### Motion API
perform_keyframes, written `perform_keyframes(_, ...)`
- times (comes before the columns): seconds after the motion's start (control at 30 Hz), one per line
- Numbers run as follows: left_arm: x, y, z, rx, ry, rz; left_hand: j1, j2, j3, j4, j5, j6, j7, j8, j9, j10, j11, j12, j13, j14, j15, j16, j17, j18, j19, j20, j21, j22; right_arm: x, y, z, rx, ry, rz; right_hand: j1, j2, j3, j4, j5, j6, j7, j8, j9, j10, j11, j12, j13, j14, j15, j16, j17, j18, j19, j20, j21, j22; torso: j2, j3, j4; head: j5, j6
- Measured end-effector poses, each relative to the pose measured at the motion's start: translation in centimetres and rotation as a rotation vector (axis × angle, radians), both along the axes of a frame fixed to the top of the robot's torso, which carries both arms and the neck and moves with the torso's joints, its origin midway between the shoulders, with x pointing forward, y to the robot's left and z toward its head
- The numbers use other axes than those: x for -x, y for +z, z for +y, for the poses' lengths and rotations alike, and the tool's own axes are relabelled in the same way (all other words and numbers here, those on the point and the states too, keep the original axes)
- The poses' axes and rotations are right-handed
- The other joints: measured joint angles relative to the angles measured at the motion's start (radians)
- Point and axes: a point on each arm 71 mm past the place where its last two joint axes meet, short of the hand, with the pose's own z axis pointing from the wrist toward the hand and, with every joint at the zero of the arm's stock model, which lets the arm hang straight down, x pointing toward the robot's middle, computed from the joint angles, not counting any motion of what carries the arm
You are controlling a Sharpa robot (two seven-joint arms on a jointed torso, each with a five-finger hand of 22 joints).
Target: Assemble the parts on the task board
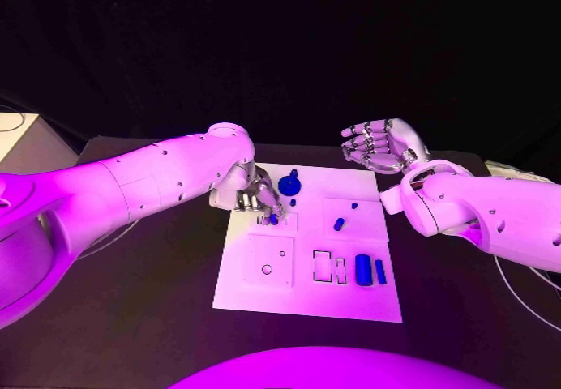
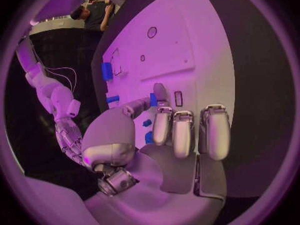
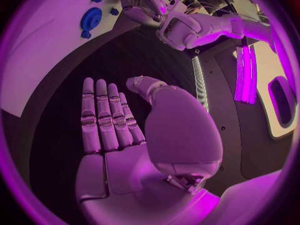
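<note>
The white task board (image 1: 351,304) lies in the middle of the black table. My left hand (image 1: 251,194) reaches down on its far left part and pinches a small blue part (image 1: 272,217) between thumb and a finger, next to a small slot; the same part (image 2: 153,99) sits at the thumb tip in the left wrist view. A round blue part (image 1: 289,185) lies just beyond it. Two small blue parts (image 1: 339,224) lie mid-board. A blue cylinder (image 1: 364,269) and a blue bar (image 1: 380,271) rest near the rectangular slots. My right hand (image 1: 380,146) hovers past the board's far right corner, fingers close together, holding nothing.
A pale box (image 1: 23,138) stands at the table's far left. Thin cables (image 1: 520,275) trail off the right side. A square plate with a hole (image 1: 269,261) sits on the board's left half. Bare table lies on both sides of the board.
</note>
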Motion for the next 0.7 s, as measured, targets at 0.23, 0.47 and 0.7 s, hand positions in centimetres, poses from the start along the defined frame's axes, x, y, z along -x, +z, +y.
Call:
perform_keyframes(0.23, -0.05, 0.01, 0.07, 0.003, 0.004, -0.002, 0.001, 0.001, -0.006, 0.006, -0.003, 0.0, 0.0, 0.0, 0.0, 0.0, 0.0, 0.0, 0.0, 0.0, 0.0, 0.0, 0.0, 0.0, 0.0, 0.0, 0.0, 0.0, 0.01, 0.01, -0.01, 0.0, 0.001, 0.0, 0.0, 0.0, 0.0, 0.0, 0.0, 0.0, 0.0, 0.0, 0.0, 0.0, 0.0, 0.0, 0.0, 0.0, 0.0, 0.0, 0.0, 0.0, 0.0, 0.0, 0.0, 0.0, 0.0, -0.0003, 0.0, -0.001, -0.001)
perform_keyframes(0.47, -0.14, 0.02, 0.18, 0.003, 0.009, -0.005, 0.001, 0.001, -0.035, 0.035, -0.014, 0.0, 0.0, 0.0, 0.0, 0.0, 0.0, 0.0, 0.0, 0.0, 0.0, 0.0, 0.0, 0.0, 0.0, 0.0, 0.0, 0.0, 0.01, 0.01, -0.01, 0.0, 0.001, 0.001, 0.0, 0.0, 0.0, 0.0, 0.0, 0.0, 0.0, 0.0, 0.0, 0.0, 0.0, 0.0, 0.0, 0.0, 0.0, 0.0, 0.0, 0.0, 0.0, 0.0, 0.0, 0.0, 0.0, -0.0003, 0.0005, -0.002, -0.001)
perform_keyframes(0.7, -0.18, 0.01, 0.26, 0.002, 0.012, -0.006, -0.005, -0.005, -0.066, 0.053, -0.034, 0.0, 0.0, 0.0, 0.0, 0.0, 0.0, 0.0, 0.0, 0.0, 0.0, 0.0, 0.0, 0.0, 0.0, 0.0, 0.0, 0.0, 0.01, 0.0, 0.0, 0.0, 0.002, 0.001, 0.0, 0.0, 0.0, 0.0, 0.0, 0.0, 0.0, 0.0, 0.0, 0.0, 0.0, 0.0, 0.0, -0.004, 0.004, 0.0, -0.001, 0.0, 0.0, 0.0, 0.0, -0.002, 0.0, 0.0001, 0.0005, -0.002, -0.001)
